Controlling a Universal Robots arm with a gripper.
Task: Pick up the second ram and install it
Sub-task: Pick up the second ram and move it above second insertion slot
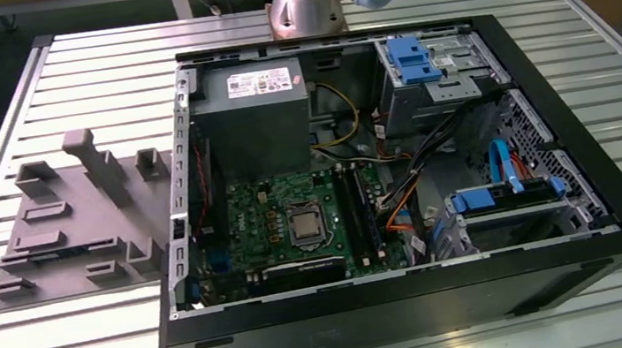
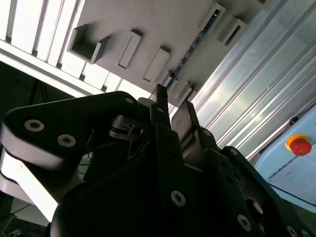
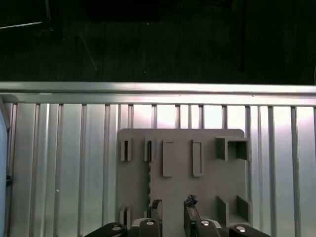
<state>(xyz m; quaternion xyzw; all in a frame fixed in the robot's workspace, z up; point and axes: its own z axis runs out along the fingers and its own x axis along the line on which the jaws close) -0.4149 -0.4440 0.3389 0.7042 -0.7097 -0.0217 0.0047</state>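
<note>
A ribbed metal table (image 1: 62, 80) carries a black computer case (image 1: 607, 218) lying open on its side, with the robot arm (image 1: 308, 1) rising behind it. Inside the case a grey power-supply box (image 1: 251, 119) sits above the green motherboard (image 1: 258, 225), and black slot rails (image 1: 354, 209) run beside the processor socket. On the exterior view's left of the case, a little apart from it, lies a grey moulded holder (image 1: 67, 213). The second ram (image 3: 148, 180) stands on edge in a groove of that holder, a thin dark strip, also seen in the second wrist view (image 2: 190, 49). The gripper (image 3: 173, 210) hangs over the holder, its fingers (image 3: 190, 205) parted by a moderate gap with nothing between them; the strip's near end lies well below the fingers.
</note>
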